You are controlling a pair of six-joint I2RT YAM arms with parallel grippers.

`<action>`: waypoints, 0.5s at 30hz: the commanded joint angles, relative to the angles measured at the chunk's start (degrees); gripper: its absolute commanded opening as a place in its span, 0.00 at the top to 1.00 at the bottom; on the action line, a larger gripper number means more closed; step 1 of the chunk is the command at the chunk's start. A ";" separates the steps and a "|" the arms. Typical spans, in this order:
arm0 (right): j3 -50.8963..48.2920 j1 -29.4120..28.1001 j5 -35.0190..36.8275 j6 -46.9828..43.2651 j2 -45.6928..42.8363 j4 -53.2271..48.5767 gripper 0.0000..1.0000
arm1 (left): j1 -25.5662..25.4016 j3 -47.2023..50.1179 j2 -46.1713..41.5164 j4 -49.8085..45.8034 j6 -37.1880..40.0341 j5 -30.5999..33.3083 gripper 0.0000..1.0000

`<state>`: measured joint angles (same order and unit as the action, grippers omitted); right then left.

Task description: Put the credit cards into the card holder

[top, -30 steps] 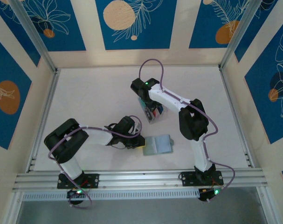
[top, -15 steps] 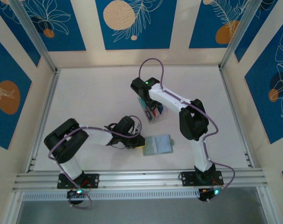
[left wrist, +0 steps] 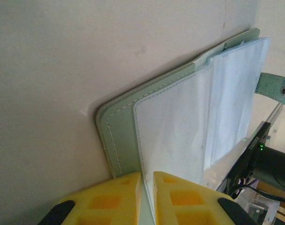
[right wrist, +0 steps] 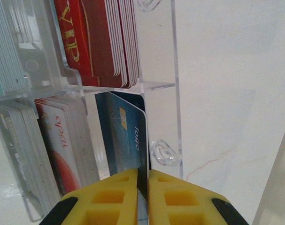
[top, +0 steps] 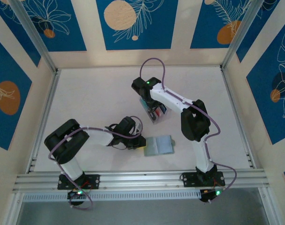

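Observation:
The card holder (top: 159, 146) lies open on the table near the front, its sage-green cover (left wrist: 121, 140) and clear sleeves (left wrist: 180, 122) spread flat. My left gripper (top: 140, 142) is shut on its near edge, yellow fingers (left wrist: 109, 199) pinching the cover and sleeve. Several credit cards stand in a clear compartment box (top: 154, 112) at mid-table. My right gripper (right wrist: 143, 187) is shut on a teal-blue credit card (right wrist: 126, 136) standing in the box. Red cards (right wrist: 93, 42) fill the compartment beyond it.
White and red-printed cards (right wrist: 57, 140) and white cards (right wrist: 8, 51) stand in the box's other compartments. The box's clear wall (right wrist: 176, 70) runs beside the blue card. The holder's snap tab (left wrist: 276, 88) sticks out on its far side. Aluminium rails (top: 142, 180) border the table.
My right gripper's jaws have closed onto the teal-blue card. The left gripper and the card holder have not moved.

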<state>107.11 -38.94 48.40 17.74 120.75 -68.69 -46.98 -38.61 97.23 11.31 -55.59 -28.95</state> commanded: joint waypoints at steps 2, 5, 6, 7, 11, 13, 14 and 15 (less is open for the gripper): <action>3.04 0.23 -1.06 -0.25 -2.96 -2.74 0.90 | 1.04 1.78 0.42 -4.04 -0.11 1.20 0.84; 3.59 0.35 -3.82 -0.24 -2.93 -3.10 0.91 | 1.10 1.76 0.34 -4.01 -0.11 1.22 0.84; 3.72 0.35 -4.45 -0.25 -2.97 -3.20 0.93 | 1.04 1.75 0.28 -4.02 -0.10 1.18 0.84; 3.73 0.44 -4.98 -0.18 -2.97 -3.21 0.93 | 1.08 1.82 0.27 -4.01 -0.13 1.17 0.84; 4.16 1.03 -8.59 -0.08 -3.19 -3.53 0.98 | 1.18 1.87 -0.33 -4.27 -0.01 1.09 0.84; 4.68 1.13 -10.02 -0.12 -3.55 -3.84 0.99 | 1.27 1.87 -0.76 -4.62 0.11 1.09 0.84; 5.01 1.15 -10.84 -0.15 -3.70 -4.15 1.00 | 1.36 1.83 -0.99 -4.80 0.15 1.03 0.84; 5.27 1.10 -11.71 -0.08 -4.05 -4.26 1.00 | 1.37 1.85 -1.35 -5.01 0.34 0.94 0.84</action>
<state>110.28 -38.09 40.60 17.50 120.42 -70.67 -46.83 -38.48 96.99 11.07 -55.59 -28.95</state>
